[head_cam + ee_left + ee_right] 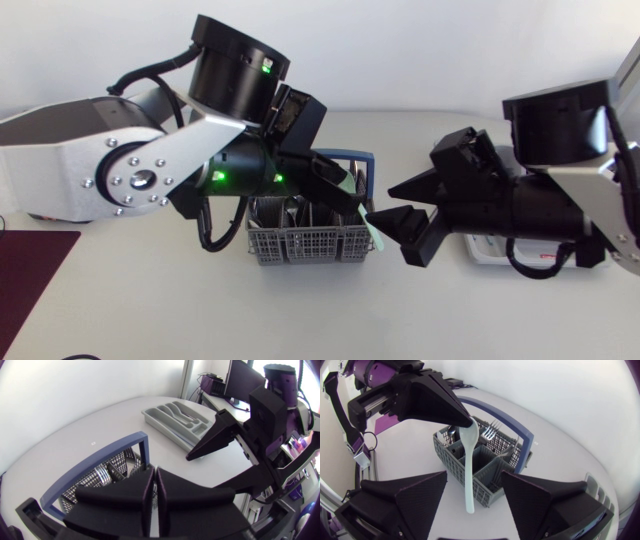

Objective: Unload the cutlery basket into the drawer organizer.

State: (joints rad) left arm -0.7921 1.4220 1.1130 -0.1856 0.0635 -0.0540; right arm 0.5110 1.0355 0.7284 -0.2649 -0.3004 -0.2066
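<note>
While beside basket rim, spoon aloft

Grey mesh cutlery basket with its blue hoop handle raised stands upright on the table, forks and other cutlery standing in its compartments. One pale plastic spoon hangs vertically in front of the basket's corner, bowl end pinched by the left gripper, handle end down. Grey drawer organizer lies flat, well apart from the basket, with long compartments, open side up.
</note>
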